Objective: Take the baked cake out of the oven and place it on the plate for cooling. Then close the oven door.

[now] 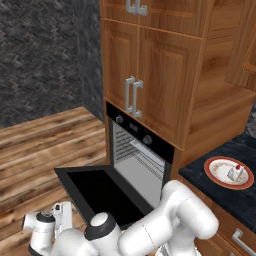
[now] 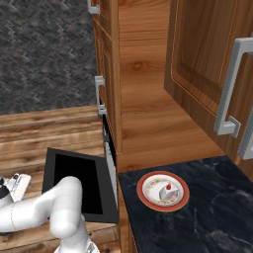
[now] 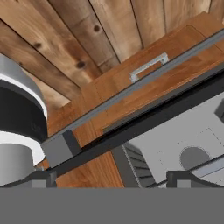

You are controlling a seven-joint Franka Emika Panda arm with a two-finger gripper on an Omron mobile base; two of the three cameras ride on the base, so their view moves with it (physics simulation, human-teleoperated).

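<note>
We see the cake (image 2: 168, 192), a small white wedge with a red dot on top, sitting on the plate (image 2: 148, 199), right of its centre. The red-orange-rimmed plate lies flat on the dark counter beside the oven (image 1: 141, 161). The oven door (image 1: 100, 192) hangs fully open, lying flat, its dark glass facing up.

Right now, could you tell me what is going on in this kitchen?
The cake already sits on the plate on the dark counter, to the right of the oven. The oven door hangs fully open, flat over the wooden floor. The robot's arm is swung low to the left, beside the door's outer edge, and its hand is open and holds nothing. From the hand view it looks at the door's silver bar handle. Closing the door is what remains.
</note>
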